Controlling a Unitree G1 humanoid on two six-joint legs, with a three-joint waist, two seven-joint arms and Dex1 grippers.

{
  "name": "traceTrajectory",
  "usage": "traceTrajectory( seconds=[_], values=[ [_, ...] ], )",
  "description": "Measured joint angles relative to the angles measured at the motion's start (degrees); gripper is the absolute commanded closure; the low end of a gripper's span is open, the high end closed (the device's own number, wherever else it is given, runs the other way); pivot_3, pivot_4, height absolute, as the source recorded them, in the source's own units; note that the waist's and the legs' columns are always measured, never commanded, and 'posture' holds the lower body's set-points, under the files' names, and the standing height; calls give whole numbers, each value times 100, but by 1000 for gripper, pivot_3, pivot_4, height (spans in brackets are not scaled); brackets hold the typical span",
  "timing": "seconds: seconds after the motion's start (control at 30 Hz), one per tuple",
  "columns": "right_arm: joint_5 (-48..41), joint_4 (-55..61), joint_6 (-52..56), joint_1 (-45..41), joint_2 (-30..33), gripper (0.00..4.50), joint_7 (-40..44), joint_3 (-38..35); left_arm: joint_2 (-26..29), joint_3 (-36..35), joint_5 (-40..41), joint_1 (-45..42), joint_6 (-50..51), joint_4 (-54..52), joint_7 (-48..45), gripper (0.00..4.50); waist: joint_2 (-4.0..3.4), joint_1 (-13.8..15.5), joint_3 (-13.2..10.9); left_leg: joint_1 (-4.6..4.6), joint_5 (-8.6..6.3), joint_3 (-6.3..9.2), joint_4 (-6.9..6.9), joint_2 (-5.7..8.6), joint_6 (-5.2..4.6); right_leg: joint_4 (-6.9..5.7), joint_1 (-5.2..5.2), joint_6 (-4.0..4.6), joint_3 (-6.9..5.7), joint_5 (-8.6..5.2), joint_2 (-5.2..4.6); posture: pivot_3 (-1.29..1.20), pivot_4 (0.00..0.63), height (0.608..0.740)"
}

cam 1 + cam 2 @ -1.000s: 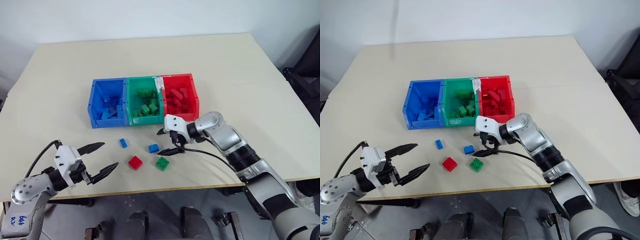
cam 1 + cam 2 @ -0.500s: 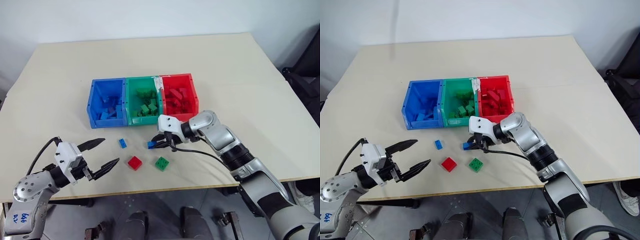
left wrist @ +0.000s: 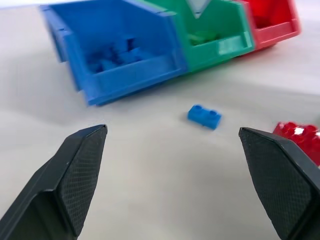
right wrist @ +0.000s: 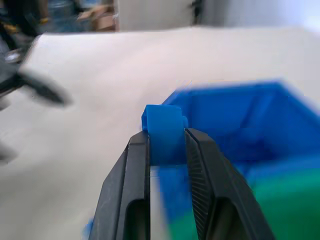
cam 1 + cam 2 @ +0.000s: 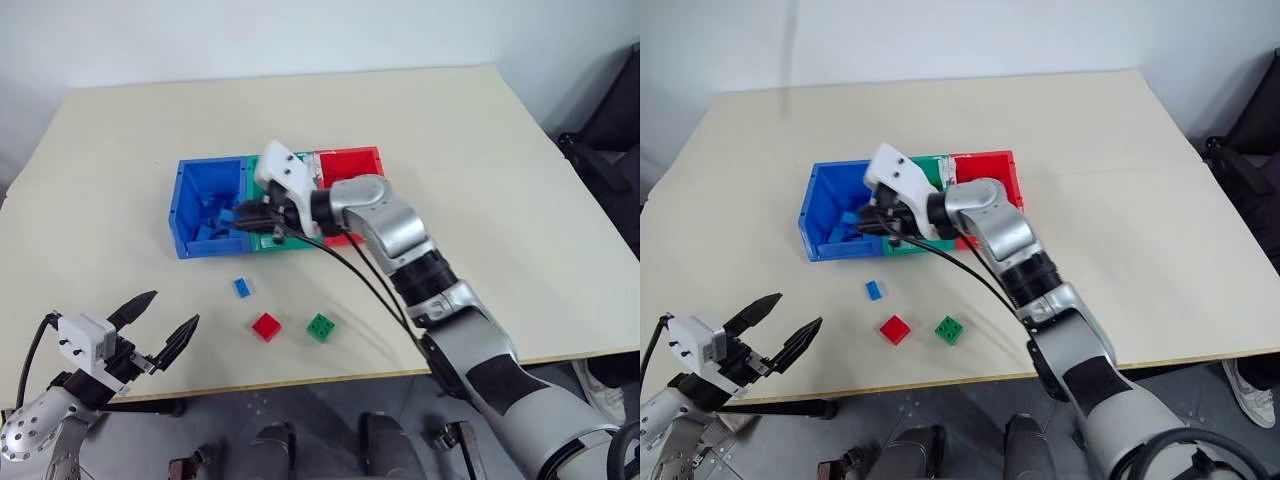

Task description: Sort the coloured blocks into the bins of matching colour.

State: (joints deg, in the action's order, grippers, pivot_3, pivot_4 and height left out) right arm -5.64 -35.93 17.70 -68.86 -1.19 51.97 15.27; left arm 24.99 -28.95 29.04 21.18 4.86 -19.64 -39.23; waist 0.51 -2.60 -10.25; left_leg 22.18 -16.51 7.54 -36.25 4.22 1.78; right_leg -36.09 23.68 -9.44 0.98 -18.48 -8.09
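My right gripper [image 5: 238,214] is shut on a small blue block [image 4: 164,132] and hovers over the right side of the blue bin [image 5: 184,205]. The green bin [image 5: 275,243] and the red bin [image 5: 352,153] join it in a row, each holding several blocks of its own colour. Three blocks lie loose on the table in front of the bins: a small blue one [image 5: 243,287], a red one [image 5: 266,326] and a green one [image 5: 320,326]. My left gripper [image 5: 172,310] hangs open near the table's front left edge, apart from all of them.
The beige table [image 5: 480,160] has bare room to the right of the bins and behind them. My right arm [image 5: 400,240] reaches across the green and red bins, and its black cable [image 5: 355,275] trails over the table near the green block.
My right gripper shut on the blue block that lay on the table, lifted it and carried it left to over the blue bin. My left arm drew back toward the front left edge, still open.
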Motion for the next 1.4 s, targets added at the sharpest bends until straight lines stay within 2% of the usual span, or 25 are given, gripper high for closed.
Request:
traceTrajectory(
  seconds=[0.1, 0.3, 0.43, 0.5, 0.77, 0.9, 1.03, 1.23, 1.4],
  values=[
    [239, -951, -704, -344, -362, 3912, -554, -8, -12, -2, -1, 19, -10, -24, 51, 0, 0, 8, 0, 0, 0, 0, 0, 1, 0, 1, 0, 1, 0, 1, 0, 0, 150, 740],
    [471, -2226, -1617, -585, -552, 1917, -1128, -217, -10, 90, -3, -56, -21, -137, 124, 0, 1, -20, 0, 1, 0, 0, 1, 0, 0, 0, 0, 3, 1, 2, 4, 0, 150, 740],
    [433, -2146, -1867, -572, -415, 472, -919, -382, 84, 209, -3, -244, 22, -184, 114, 0, 0, -68, 0, 0, -2, 1, 3, -2, 6, -33, 5, 9, 2, 0, 16, 0, 150, 740],
    [338, -1693, -1918, -371, -216, 81, -622, -455, 127, 265, -2, -333, 53, -186, 93, 0, 1, -68, 1, 0, -3, 0, 2, -3, 6, -34, 5, 9, 2, 0, 16, 0, 150, 740],
    [-656, 1666, -1520, 2223, 1667, 81, 1200, -635, 721, 630, -2, -970, 271, 208, -381, 0, 4, 51, 2, 1, -8, -7, -10, 1, -2, -31, 0, 7, 0, 1, 11, 0, 150, 740],
    [-1248, 2693, -1505, 3165, 2360, 81, 1691, -1089, 933, 926, -12, -1336, 330, 446, -706, 0, 2, 52, 1, -4, -11, -24, -5, -10, 2, 2, 0, 7, 6, 1, 23, 0, 150, 740],
    [-1728, 3671, -1571, 4646, 3284, 81, 2206, -1551, 1094, 1340, -102, -1995, 319, 838, -1083, 0, 1, 170, 2, -3, -13, -31, -13, -9, 3, 12, -12, 8, -1, 2, 29, 0, 150, 740],
    [-1887, 4170, -1628, 6242, 3996, 81, 2064, -2527, 1201, 1634, -233, -2633, 143, 1399, -1557, 0, 1, 248, 2, -9, -21, -47, -30, -12, -6, 11, -16, 0, 15, 8, 30, 0, 150, 740],
    [-1936, 4345, -1617, 6695, 4117, 81, 1858, -2833, 1226, 1891, -241, -2842, 145, 1595, -1923, 0, 1, 232, 2, -11, -21, -48, -35, -15, -6, 9, -16, -1, 20, 10, 34, 0, 150, 740]
  ],
)
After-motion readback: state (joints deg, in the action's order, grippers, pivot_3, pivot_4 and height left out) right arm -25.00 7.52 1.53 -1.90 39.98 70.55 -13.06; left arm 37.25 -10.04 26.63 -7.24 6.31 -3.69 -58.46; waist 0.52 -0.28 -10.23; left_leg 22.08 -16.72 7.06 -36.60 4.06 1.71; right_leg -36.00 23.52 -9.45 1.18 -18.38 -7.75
